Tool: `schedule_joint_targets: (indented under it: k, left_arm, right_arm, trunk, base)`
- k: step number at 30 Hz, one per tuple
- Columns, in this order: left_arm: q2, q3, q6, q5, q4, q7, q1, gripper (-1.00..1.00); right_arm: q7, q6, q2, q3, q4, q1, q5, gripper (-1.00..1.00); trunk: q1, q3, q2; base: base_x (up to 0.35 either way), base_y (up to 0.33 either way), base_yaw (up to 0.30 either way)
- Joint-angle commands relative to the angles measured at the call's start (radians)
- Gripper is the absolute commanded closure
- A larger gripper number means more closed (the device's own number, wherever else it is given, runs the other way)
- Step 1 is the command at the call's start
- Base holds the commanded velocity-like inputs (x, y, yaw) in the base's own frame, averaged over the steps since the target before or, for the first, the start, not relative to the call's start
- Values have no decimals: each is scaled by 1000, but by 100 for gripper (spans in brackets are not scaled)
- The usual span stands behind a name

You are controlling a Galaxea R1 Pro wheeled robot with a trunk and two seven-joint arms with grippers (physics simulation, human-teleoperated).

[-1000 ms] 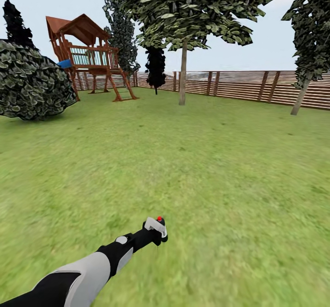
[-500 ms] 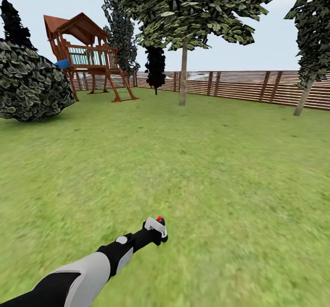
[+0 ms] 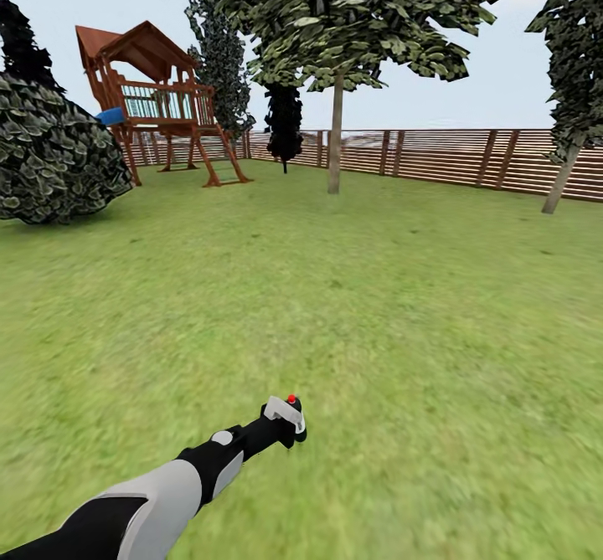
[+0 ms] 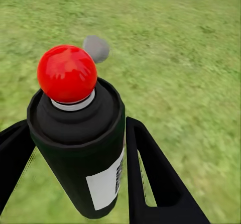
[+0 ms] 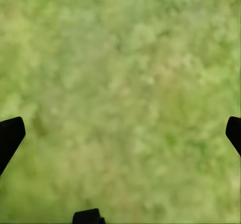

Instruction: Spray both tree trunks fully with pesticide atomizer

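Red-capped atomizer (image 4: 85, 148) upright in left hand (image 4: 75, 179).

The whole head view has shifted slightly; nothing in the garden itself moved.

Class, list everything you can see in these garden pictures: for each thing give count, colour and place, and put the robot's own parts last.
pesticide atomizer: one, dark body, red cap, between the left claw's fingers.
trees: two, grey-brown trunks, green canopies, by the fence; second far right.
playset: one, brown wood, far left.
shrub: one, dark green, left.
conifers: dark, near the playset.
fence: brown slats, back edge.
lawn: green, all around.
left claw: black, shut on the atomizer.
right claw: black, open over grass.
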Motion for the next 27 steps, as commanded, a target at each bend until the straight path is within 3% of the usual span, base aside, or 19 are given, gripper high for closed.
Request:
schedule_joint_targets:
  k: [1, 27]
  left_arm:
    - [0, 1, 0, 0, 0, 1, 0, 100]
    - [0, 1, 0, 0, 0, 1, 0, 100]
  right_arm:
    - [0, 0, 0, 0, 0, 0, 0, -100]
    - [0, 0, 0, 0, 0, 0, 0, -100]
  trunk:
    - [0, 0, 0]
    - [0, 0, 0]
  base:
    - [347, 0, 0]
    - [348, 0, 0]
